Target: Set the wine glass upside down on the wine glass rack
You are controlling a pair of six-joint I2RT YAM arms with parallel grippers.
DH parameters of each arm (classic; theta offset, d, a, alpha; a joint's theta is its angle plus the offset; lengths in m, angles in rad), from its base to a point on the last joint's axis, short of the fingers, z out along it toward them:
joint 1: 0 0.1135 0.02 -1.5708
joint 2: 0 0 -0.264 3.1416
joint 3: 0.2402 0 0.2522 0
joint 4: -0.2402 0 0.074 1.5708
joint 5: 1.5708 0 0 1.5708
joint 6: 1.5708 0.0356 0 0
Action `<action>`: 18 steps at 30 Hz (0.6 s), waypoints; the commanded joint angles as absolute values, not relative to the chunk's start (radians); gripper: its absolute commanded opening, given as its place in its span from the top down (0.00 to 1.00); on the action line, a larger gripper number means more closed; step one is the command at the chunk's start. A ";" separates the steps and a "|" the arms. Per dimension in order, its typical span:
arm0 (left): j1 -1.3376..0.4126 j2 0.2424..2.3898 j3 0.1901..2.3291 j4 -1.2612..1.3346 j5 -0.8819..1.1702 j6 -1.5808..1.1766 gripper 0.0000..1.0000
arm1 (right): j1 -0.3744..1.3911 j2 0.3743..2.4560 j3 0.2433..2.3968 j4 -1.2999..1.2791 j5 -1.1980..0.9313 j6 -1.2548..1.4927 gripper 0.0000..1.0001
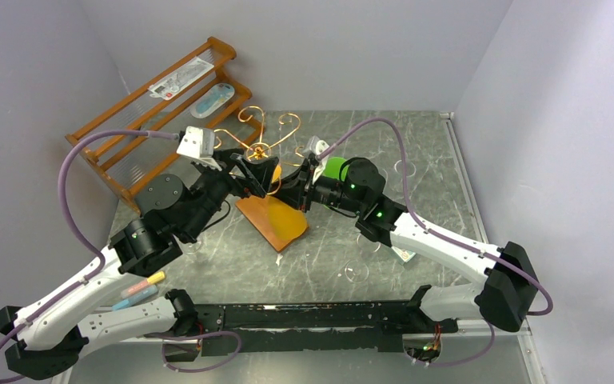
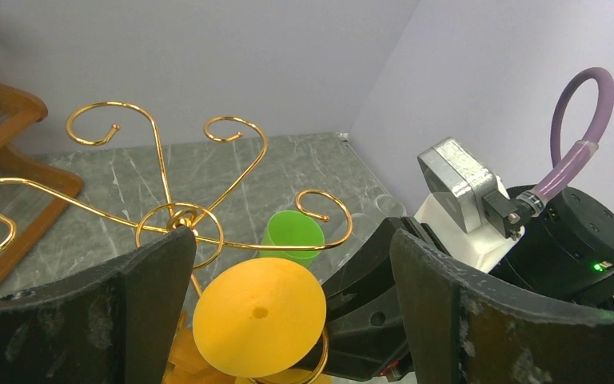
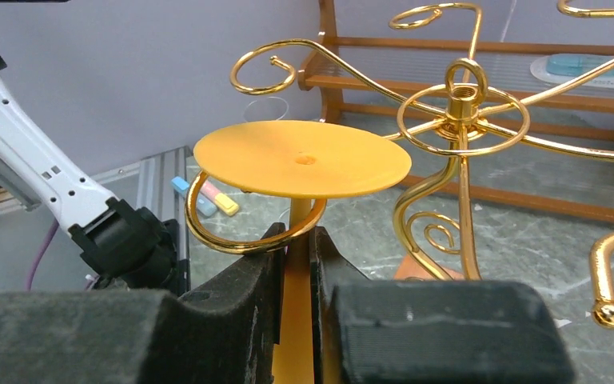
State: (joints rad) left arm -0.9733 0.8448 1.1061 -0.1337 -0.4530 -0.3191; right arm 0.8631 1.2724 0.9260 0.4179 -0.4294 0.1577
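Just left of the wine glass rack (image 1: 260, 150), the left pincer (image 2: 292, 240) gapes wide, holding nothing. The yellow wine glass (image 3: 304, 160) is inverted, foot up, its stem inside one of the rack's gold curls. The right pincer (image 3: 297, 240) is clamped on that stem.

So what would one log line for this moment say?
right gripper: shut on wine glass | wine glass: upside down, stem inside rack hook | left gripper: open, empty
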 commanded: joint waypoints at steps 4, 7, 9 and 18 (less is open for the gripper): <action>-0.979 0.849 1.142 -0.156 -0.463 -0.322 0.05 | 0.868 1.260 0.913 0.479 -0.486 0.138 1.00; -0.978 0.851 1.141 -0.156 -0.463 -0.324 0.05 | 0.870 1.242 0.886 0.513 -0.495 0.138 1.00; -0.979 0.850 1.142 -0.156 -0.464 -0.324 0.05 | 0.870 1.233 0.871 0.529 -0.502 0.137 1.00; -0.979 0.850 1.144 -0.157 -0.469 -0.327 0.05 | 0.867 1.207 0.838 0.551 -0.501 0.136 1.00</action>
State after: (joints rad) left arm -0.9733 0.8513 1.1141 -0.1490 -0.4530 -0.3225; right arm 0.8612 1.2419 0.8623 0.5102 -0.4679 0.1520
